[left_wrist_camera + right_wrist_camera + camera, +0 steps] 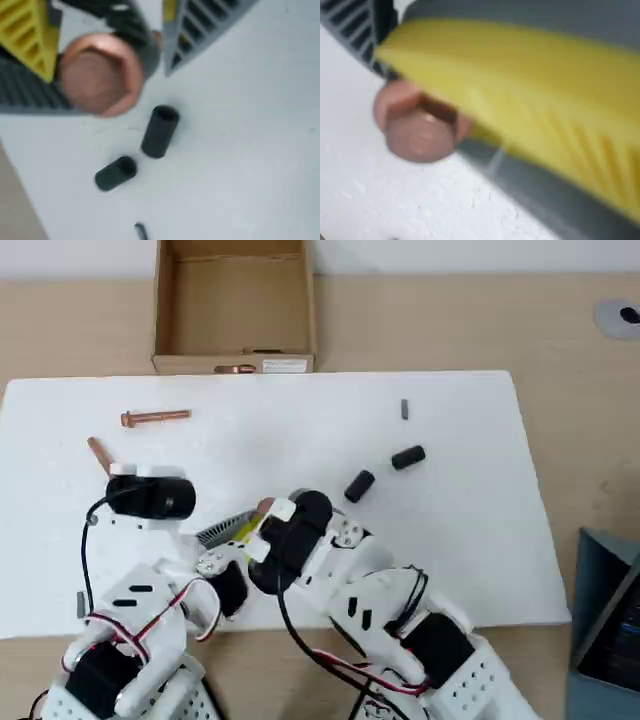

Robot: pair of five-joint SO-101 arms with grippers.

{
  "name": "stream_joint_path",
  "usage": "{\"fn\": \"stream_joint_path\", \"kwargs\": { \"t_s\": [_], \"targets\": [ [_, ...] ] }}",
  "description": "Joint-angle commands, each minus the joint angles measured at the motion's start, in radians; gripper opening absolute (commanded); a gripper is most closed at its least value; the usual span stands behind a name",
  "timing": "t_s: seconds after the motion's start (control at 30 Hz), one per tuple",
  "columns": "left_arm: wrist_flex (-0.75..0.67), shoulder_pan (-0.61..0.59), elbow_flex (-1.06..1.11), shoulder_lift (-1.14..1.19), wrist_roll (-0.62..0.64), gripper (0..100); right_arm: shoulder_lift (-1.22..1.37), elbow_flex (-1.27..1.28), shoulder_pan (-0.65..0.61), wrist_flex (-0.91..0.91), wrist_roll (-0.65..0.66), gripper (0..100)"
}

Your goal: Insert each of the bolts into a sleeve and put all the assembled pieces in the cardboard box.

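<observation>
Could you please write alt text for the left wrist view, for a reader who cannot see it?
The hexagonal head of a copper bolt sits closest to the camera, with ribbed yellow and grey plastic right beside it. Beyond it, a black sleeve and a second sleeve lie on their sides, apart from each other, on the white board.

Four bolts [155,418] [98,452] [263,507] [235,368], two loose sleeves [408,457] [359,485] (one box [165,315]).
</observation>
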Motion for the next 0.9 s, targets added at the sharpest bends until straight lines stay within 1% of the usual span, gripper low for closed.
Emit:
{"fn": "stream_joint_path", "kwargs": {
  "t_s": [0.0,0.07,0.17,0.37,0.43,0.53,0.67,0.73,0.87],
  "targets": [
    [0.005,-0.009,-0.081,-0.001,-0.009,16,-0.013,-0.038,-0.007,-0.025,0.006,0.9],
    [0.005,-0.020,-0.100,-0.001,-0.008,16,-0.013,-0.030,-0.007,-0.026,0.006,0.9],
    [0.005,-0.075,-0.118,-0.001,-0.011,16,-0.013,-0.028,-0.007,-0.026,0.006,0.9],
    [0.005,-0.199,-0.120,-0.005,-0.069,15,-0.013,-0.027,-0.007,-0.025,0.006,0.9],
    [0.005,-0.227,-0.115,-0.005,-0.081,11,-0.013,-0.027,-0.007,-0.023,0.006,0.9],
    [0.003,-0.253,-0.117,-0.007,-0.081,0,-0.013,-0.027,-0.007,-0.023,0.006,0.9],
    [0.011,-0.315,-0.110,-0.007,-0.083,0,-0.013,-0.027,-0.002,-0.020,0.000,0.9],
    [0.035,-0.364,-0.092,-0.007,-0.098,0,-0.013,-0.027,0.030,-0.020,-0.003,0.9],
    [0.091,-0.482,0.005,-0.007,-0.229,0,-0.005,-0.022,0.134,-0.018,-0.051,0.9]
  ]
}}
